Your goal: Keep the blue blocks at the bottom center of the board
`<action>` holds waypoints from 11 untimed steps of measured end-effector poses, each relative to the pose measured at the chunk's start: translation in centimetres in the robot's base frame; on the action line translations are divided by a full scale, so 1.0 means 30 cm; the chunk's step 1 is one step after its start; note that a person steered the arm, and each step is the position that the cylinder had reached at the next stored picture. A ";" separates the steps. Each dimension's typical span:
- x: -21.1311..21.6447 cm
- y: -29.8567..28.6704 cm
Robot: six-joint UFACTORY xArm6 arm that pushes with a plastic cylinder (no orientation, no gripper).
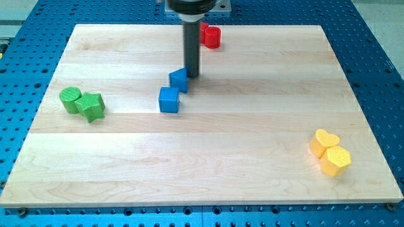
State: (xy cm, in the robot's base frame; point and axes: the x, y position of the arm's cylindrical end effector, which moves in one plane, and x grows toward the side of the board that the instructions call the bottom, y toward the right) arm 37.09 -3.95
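Yellow blocks (330, 152) sitting nearest, bench (252, 183) bottom right. Green pair (83, 103) chilling left. Blue cube (169, 99) sitting mid-board, blue triangle (179, 79) just behind, nearly touching. No hand here, just rod: my tip (192, 76) touching blue triangle's right side. Red blocks (210, 36) lurking top.

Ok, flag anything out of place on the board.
Both blue blocks sit above the board's centre, not at its bottom centre. My tip touches the upper block's right side. The rest sit in tidy colour pairs.

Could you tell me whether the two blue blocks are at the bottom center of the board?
No, the upper blue block and lower blue block sit above the middle, beside my tip.
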 end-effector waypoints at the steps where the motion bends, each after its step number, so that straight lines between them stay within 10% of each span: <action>1: 0.268 -0.165; 3: 0.461 0.103; 6: 0.347 0.347; 8: 0.666 0.183; 10: 0.444 0.066; 11: 0.625 0.042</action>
State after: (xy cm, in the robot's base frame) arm 55.85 -2.68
